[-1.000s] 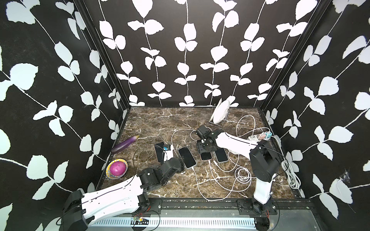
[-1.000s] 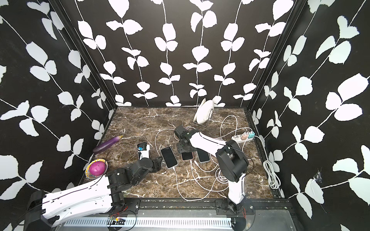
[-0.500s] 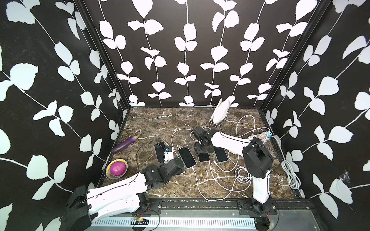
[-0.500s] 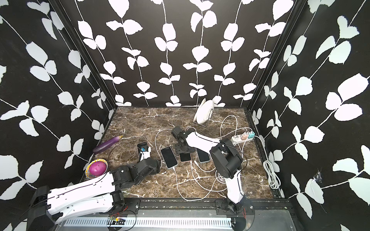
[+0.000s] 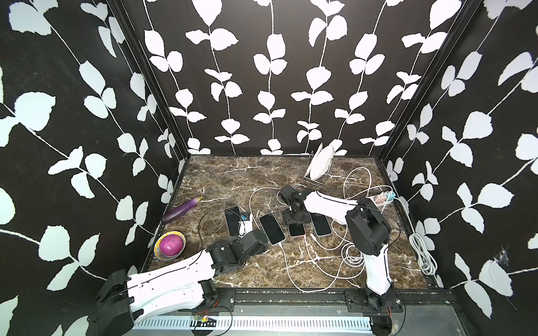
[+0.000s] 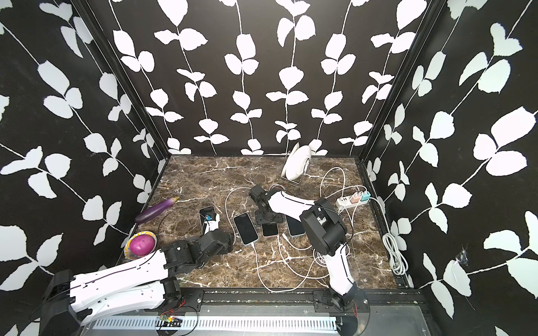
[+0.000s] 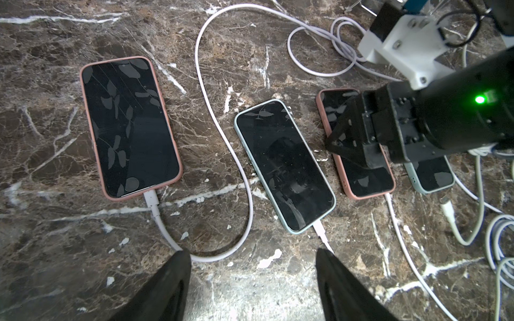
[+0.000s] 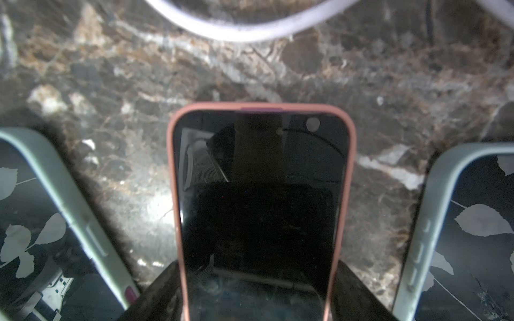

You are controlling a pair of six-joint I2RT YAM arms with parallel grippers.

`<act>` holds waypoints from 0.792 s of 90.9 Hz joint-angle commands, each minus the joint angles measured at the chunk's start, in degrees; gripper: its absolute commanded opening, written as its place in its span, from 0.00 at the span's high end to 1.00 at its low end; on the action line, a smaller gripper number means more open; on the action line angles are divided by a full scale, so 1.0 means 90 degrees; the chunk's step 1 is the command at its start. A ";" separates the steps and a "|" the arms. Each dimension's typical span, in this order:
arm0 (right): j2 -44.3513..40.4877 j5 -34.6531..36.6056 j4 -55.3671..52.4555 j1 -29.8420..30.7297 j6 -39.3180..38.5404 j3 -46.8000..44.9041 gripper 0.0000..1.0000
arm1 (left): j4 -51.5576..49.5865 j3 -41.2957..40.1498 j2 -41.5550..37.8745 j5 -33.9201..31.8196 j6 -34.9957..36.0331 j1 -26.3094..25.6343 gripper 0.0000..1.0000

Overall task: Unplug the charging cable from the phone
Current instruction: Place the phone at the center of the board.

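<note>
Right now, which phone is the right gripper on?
The smaller pink-cased phone, between the two green-cased phones. The right gripper flanks its sides; the other pink phone is larger, at the row's end.

No readable text, label or brand shows anywhere (phone screens are dark).

pink-cased phone [image 7: 358, 144] | face-up, flat on marble | white charging cable [image 7: 400, 236] plugged in
</note>
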 commanded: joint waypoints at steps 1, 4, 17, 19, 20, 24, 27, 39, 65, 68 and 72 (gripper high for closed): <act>0.0093 0.0040 -0.0097 -0.0086 -0.0032 0.0206 1.00 | -0.0041 -0.0078 -0.0033 0.0028 -0.0041 0.0043 0.27; 0.0105 0.0005 -0.0099 -0.0089 -0.0058 0.0217 1.00 | -0.0027 -0.0101 -0.0042 0.0033 -0.0048 0.0042 0.27; 0.0199 -0.0126 -0.0050 -0.0104 -0.0043 0.0272 1.00 | 0.0015 -0.0143 -0.0034 0.0062 -0.0067 0.0043 0.27; 0.0220 -0.0132 -0.0083 -0.0111 -0.0031 0.0298 1.00 | 0.0019 -0.0137 -0.0025 0.0066 -0.0073 0.0043 0.27; 0.0237 -0.0138 -0.0095 -0.0111 -0.0029 0.0314 1.00 | 0.0016 -0.0131 -0.0017 0.0067 -0.0073 0.0043 0.27; 0.0282 -0.0158 -0.0169 -0.0109 -0.0008 0.0391 1.00 | 0.0014 -0.0120 0.0001 0.0076 -0.0072 0.0043 0.27; 0.0311 -0.0165 -0.0218 -0.0105 0.0015 0.0447 1.00 | 0.0009 -0.0116 0.0011 0.0082 -0.0065 0.0043 0.26; 0.0318 -0.0260 -0.0318 -0.0103 0.0106 0.0634 0.80 | 0.0006 -0.0105 0.0021 0.0097 -0.0062 0.0043 0.26; 0.0121 -0.0040 -0.0629 -0.0104 0.0068 0.0846 0.45 | 0.0016 -0.0131 0.0029 0.0136 -0.0076 0.0043 0.25; 0.0066 -0.0017 -0.0658 -0.0103 0.0046 0.0864 0.44 | 0.0015 -0.0139 0.0029 0.0144 -0.0079 0.0043 0.25; 0.0000 0.0011 -0.0667 -0.0083 0.0027 0.0862 0.42 | 0.0014 -0.0135 0.0015 0.0145 -0.0082 0.0043 0.25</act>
